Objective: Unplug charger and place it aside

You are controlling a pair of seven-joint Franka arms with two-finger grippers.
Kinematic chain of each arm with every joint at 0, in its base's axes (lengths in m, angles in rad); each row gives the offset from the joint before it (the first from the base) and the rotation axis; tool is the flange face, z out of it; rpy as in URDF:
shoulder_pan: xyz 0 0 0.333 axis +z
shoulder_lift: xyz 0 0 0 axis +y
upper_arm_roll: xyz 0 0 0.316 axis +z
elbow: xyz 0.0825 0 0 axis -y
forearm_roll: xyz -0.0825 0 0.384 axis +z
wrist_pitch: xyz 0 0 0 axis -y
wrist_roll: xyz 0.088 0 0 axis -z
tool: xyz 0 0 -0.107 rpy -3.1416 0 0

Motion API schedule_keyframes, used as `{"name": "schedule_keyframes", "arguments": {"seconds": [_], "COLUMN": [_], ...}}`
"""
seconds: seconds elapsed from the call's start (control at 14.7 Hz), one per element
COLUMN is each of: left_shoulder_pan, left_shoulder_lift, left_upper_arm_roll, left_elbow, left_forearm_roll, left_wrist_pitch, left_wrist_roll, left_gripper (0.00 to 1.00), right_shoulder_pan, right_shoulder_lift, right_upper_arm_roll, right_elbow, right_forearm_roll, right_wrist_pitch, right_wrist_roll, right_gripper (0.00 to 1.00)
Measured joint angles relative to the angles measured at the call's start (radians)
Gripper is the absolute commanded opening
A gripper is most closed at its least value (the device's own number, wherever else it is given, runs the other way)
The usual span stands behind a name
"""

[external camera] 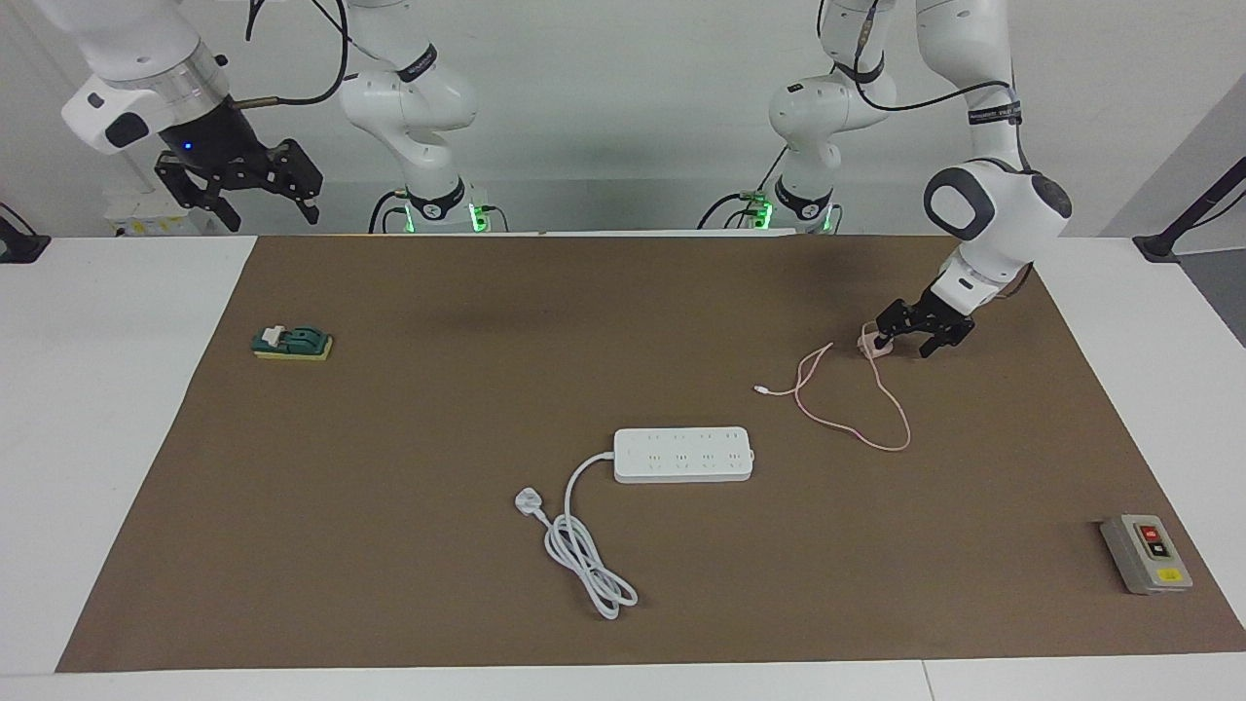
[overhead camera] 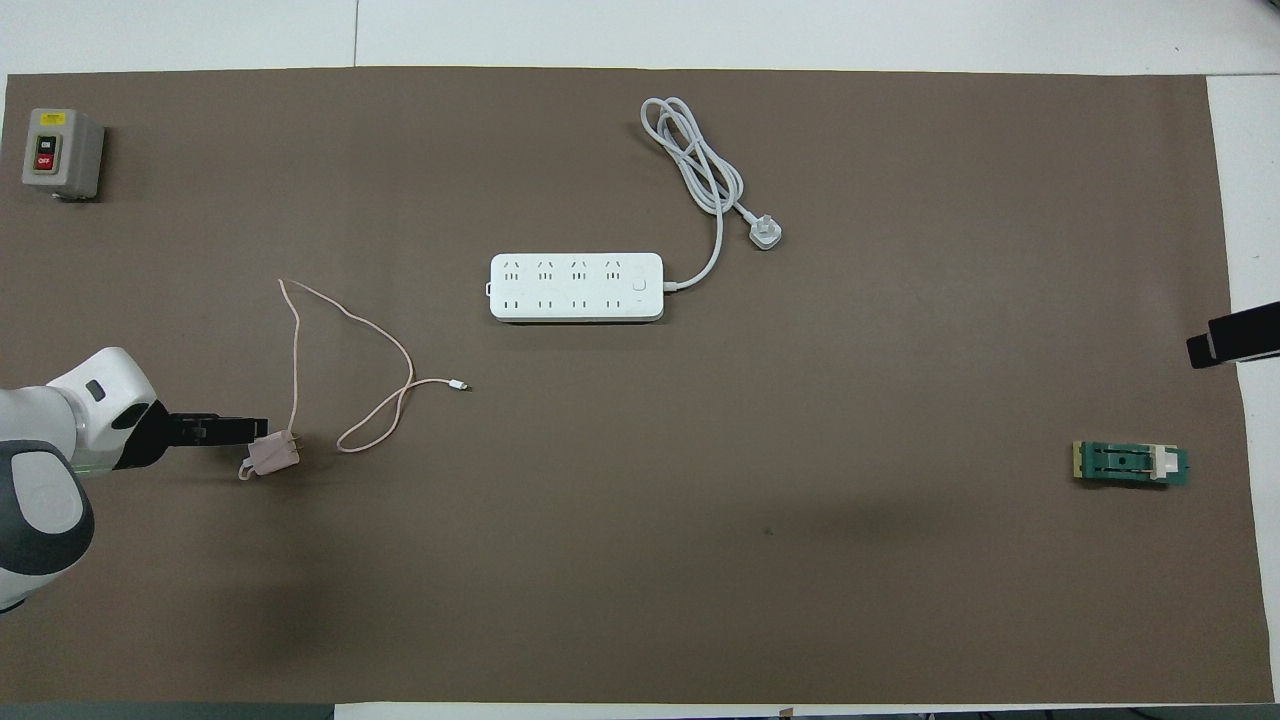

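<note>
Facing view: the charger [external camera: 869, 342] lies on the brown surface [external camera: 467, 409] toward the left arm's end, nearer the robots than the strip [external camera: 683, 454], unplugged, its thin cable [external camera: 881, 394] looping toward the strip. The left claw [external camera: 923, 336] sits low just beside the charger, fingers spread and holding nothing. The right claw [external camera: 255, 190] hangs high over the table edge at the right arm's end, fingers apart and empty. A green block [external camera: 291, 343] lies below it; a grey switch box [external camera: 1146, 553] sits farthest from the robots.
</note>
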Motion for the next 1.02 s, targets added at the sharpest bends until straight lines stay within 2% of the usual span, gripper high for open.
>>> {"name": "schedule_keyframes", "arguments": {"seconds": [0.27, 0.48, 0.75, 1.02], "left_shoulder_pan": [0.011, 0.012, 0.007, -0.039], "left_shoulder_lift": [-0.001, -0.004, -0.012, -0.017], "left_upper_arm_roll": [0.002, 0.000, -0.014, -0.030], "left_elbow": [0.108, 0.238, 0.387, 0.517], "left_forearm_roll": [0.077, 0.134, 0.146, 0.212], "left_wrist_pitch": [-0.119, -0.271, -0.450, -0.606], "left_wrist_roll": [-0.063, -0.208, -0.423, -0.571], "left_gripper": [1.00, 1.00, 1.00, 1.00], "right_shoulder_pan": [0.000, 0.000, 0.000, 0.000], "right_shoulder_lift": [-0.010, -0.010, -0.011, -0.011], "right_upper_arm_roll": [0.006, 0.008, 0.009, 0.012], "right_elbow": [-0.010, -0.017, -0.028, -0.030], "right_forearm_roll": [-0.072, -0.082, -0.081, -0.078], "right_wrist_pitch": [-0.001, 0.028, 0.041, 0.053], "right_wrist_roll": [-0.002, -0.002, 0.004, 0.016], "right_gripper": [1.00, 1.00, 1.00, 1.00]}}
